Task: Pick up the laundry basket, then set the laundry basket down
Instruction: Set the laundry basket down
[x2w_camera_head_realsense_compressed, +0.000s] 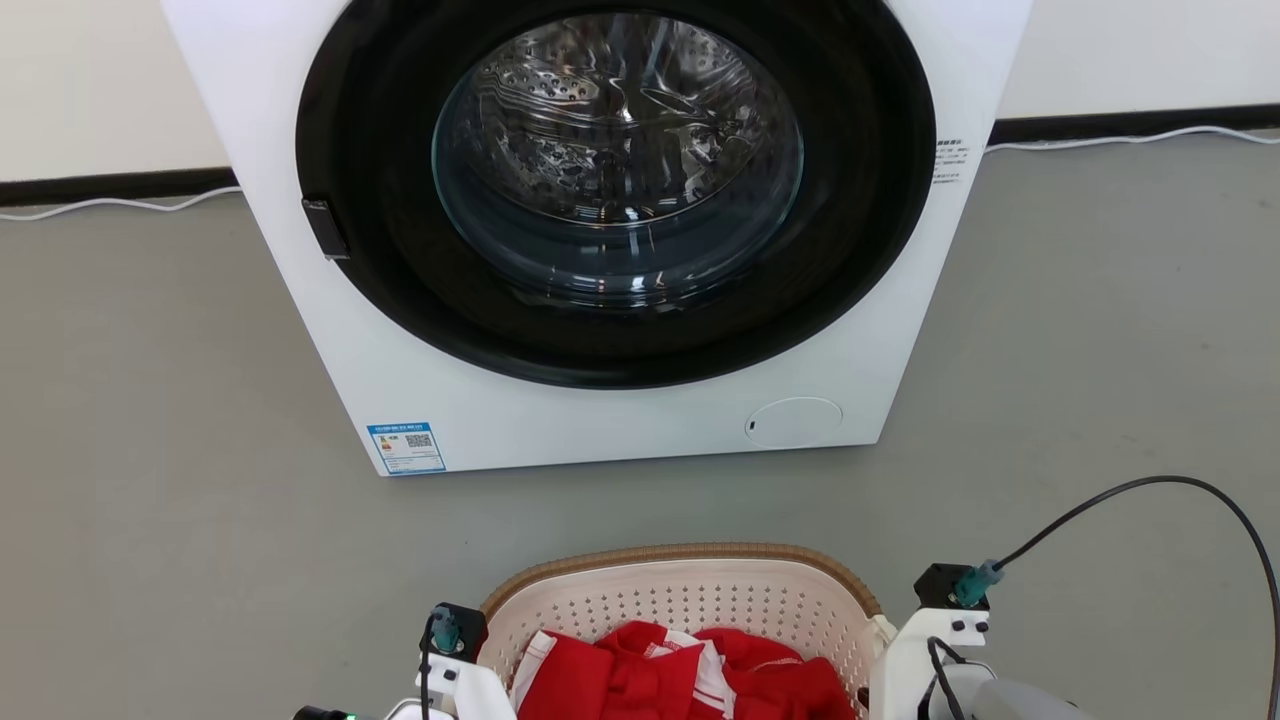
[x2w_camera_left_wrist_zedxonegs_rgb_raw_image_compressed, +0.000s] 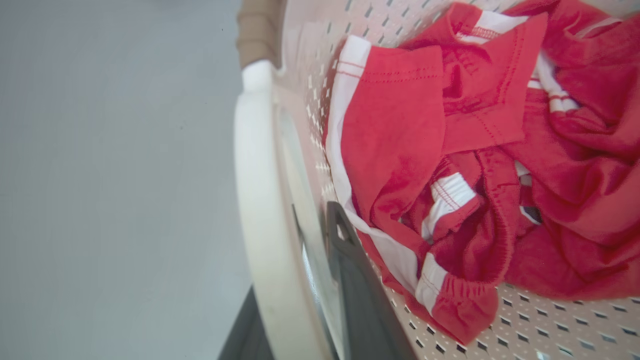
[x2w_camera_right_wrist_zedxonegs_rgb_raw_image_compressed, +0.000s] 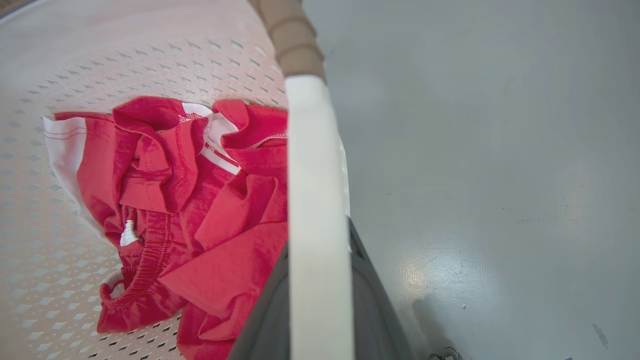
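The laundry basket (x2w_camera_head_realsense_compressed: 680, 580) is cream-white and perforated with a brown woven rim, and sits at the bottom middle of the head view in front of the washer. It holds red and white clothes (x2w_camera_head_realsense_compressed: 690, 670). My left gripper (x2w_camera_left_wrist_zedxonegs_rgb_raw_image_compressed: 295, 260) is shut on the basket's white left handle (x2w_camera_left_wrist_zedxonegs_rgb_raw_image_compressed: 257, 175), one dark finger (x2w_camera_left_wrist_zedxonegs_rgb_raw_image_compressed: 360, 285) inside the wall and one outside. My right gripper (x2w_camera_right_wrist_zedxonegs_rgb_raw_image_compressed: 317, 240) is shut on the white right handle (x2w_camera_right_wrist_zedxonegs_rgb_raw_image_compressed: 312, 165), with dark fingers (x2w_camera_right_wrist_zedxonegs_rgb_raw_image_compressed: 372, 295) on both sides. Whether the basket touches the floor cannot be told.
A white front-loading washing machine (x2w_camera_head_realsense_compressed: 600, 420) with its round dark door shut stands just beyond the basket. Grey floor (x2w_camera_head_realsense_compressed: 150, 450) spreads to both sides. A black cable (x2w_camera_head_realsense_compressed: 1150, 485) loops from my right wrist. White cords lie along the back wall (x2w_camera_head_realsense_compressed: 1130, 138).
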